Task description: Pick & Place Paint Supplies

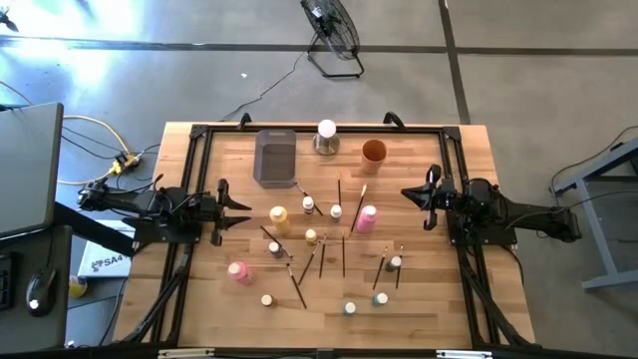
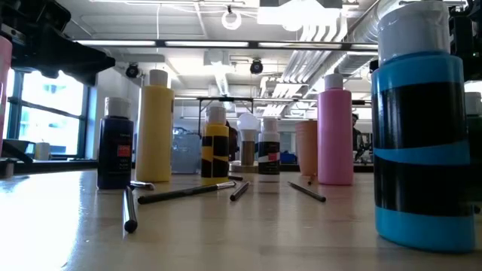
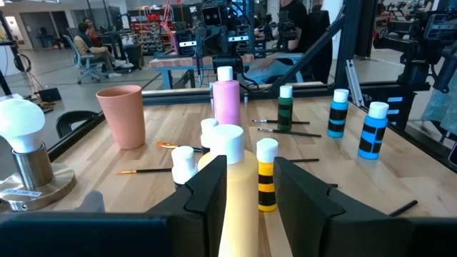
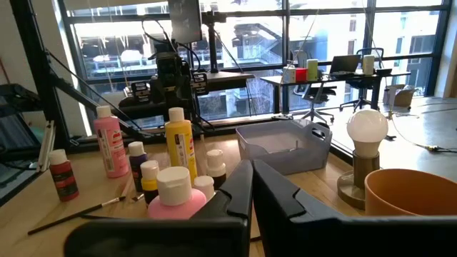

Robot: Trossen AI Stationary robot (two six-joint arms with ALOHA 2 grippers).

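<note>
Mostly bottles mid-table [image 1: 439, 299]; front edge bare.

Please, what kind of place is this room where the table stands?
Probably a robotics lab or workshop in an open industrial hall. The ceiling shows bare pipes, other workbenches with equipment stand behind, and a person sits on an office chair farther back.
</note>
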